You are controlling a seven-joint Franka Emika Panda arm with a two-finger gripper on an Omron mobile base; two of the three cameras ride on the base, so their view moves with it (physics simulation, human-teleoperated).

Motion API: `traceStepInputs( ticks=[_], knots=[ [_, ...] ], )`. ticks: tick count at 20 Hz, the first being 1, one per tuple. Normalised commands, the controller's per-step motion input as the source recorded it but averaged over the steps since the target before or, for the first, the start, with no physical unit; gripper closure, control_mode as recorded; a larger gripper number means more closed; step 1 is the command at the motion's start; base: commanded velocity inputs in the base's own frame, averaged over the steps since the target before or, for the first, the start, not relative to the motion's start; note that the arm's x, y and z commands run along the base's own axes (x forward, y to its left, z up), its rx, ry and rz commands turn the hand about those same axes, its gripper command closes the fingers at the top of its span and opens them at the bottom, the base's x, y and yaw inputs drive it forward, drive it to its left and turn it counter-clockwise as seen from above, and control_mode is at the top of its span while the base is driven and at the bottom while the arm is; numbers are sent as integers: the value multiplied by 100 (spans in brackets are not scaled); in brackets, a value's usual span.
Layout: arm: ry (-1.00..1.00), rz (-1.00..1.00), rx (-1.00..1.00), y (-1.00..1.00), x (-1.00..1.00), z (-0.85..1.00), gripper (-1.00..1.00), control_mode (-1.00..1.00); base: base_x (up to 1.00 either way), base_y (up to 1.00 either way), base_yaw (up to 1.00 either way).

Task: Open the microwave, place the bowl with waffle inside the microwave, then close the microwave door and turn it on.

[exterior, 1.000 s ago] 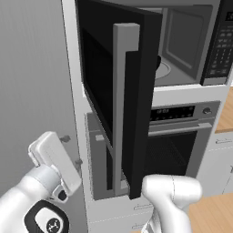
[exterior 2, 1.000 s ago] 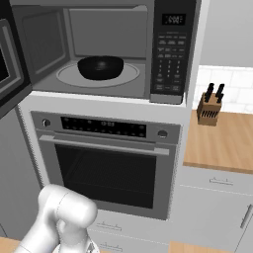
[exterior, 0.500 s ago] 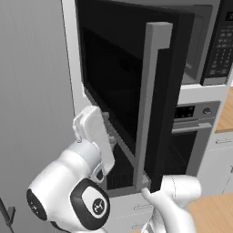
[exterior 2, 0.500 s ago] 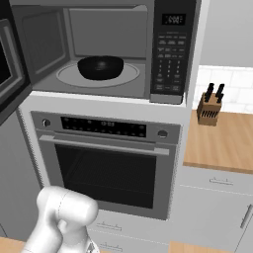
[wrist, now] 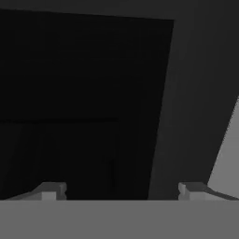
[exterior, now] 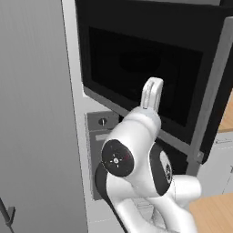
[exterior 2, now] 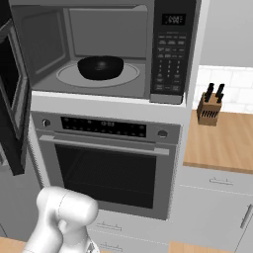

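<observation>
The claw (wrist: pixel 121 190) is standing wide open, gripping nothing, its tips facing the dark window of the microwave door (wrist: pixel 93 93) just ahead. Beyond that door, the bowl (exterior 2: pixel 101 67) is sitting on the turntable inside the microwave (exterior 2: pixel 108 47).

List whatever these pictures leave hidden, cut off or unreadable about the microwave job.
- Waffle: right base view, the bowl on the turntable shows only a dark inside; its contents cannot be told.
- Keypad labels: right base view, too small to read.
- Microwave door: right base view, cut off by the left edge.
- Door handle: left base view, top cut off.
- Gripper: hand view, fingertips apart facing the dark door; contact cannot be told.
</observation>
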Motion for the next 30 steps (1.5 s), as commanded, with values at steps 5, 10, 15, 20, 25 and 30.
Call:
traceStepInputs(
  ticks=[5,10,15,20,25,30],
  knots=[
    [17,19,22,-87,100,0,-100,-100,0,0,0],
    [12,29,8,-57,100,0,-100,-100,0,0,0],
    [12,26,8,-49,100,0,-100,-100,0,0,0],
    [11,22,7,-46,99,0,-100,-100,0,0,0],
    [3,15,2,-29,100,-2,-100,-100,0,0,0],
    [0,11,0,-6,98,-13,-100,-100,0,0,0]
  ],
)
